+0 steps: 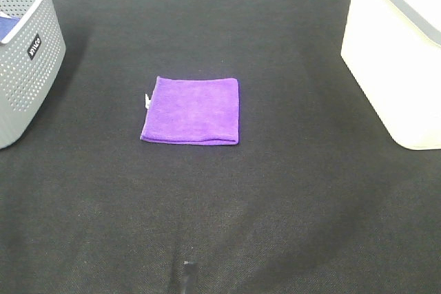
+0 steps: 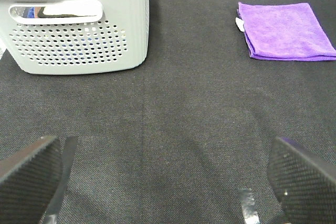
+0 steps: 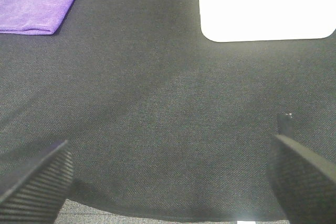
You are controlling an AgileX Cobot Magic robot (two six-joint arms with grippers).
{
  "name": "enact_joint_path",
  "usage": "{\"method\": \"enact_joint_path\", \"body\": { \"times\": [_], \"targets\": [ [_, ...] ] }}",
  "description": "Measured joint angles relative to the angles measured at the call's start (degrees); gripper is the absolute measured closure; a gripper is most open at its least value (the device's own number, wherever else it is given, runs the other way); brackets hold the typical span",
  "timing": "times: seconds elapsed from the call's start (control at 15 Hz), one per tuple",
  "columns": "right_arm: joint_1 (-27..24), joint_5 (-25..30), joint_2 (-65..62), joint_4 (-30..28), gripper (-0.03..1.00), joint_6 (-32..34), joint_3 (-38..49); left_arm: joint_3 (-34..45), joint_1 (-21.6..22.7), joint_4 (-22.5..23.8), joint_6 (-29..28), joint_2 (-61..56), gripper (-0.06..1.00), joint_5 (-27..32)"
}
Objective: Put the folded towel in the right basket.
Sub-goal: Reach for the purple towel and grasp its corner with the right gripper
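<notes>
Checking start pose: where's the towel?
Exterior high view: the folded towel lies flat mid-table, between the grey basket on the left and the white basket on the right, touching neither.

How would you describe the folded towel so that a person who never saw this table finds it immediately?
A dark fabric table carries a grey perforated basket at the left and a white basket at the right. Between them, near the middle, lies the towel, folded flat into a square. It alone is purple, with a small white tag on its left side.
</notes>
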Motion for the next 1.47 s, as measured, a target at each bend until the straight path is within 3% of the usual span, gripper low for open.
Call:
{"method": "enact_joint_path", "body": {
  "times": [1.47],
  "targets": [
    [0.00, 0.00, 0.00, 0.00, 0.02, 0.00, 0.00, 0.00, 0.00, 0.00, 0.00, 0.00, -0.04, 0.00]
  ]
}}
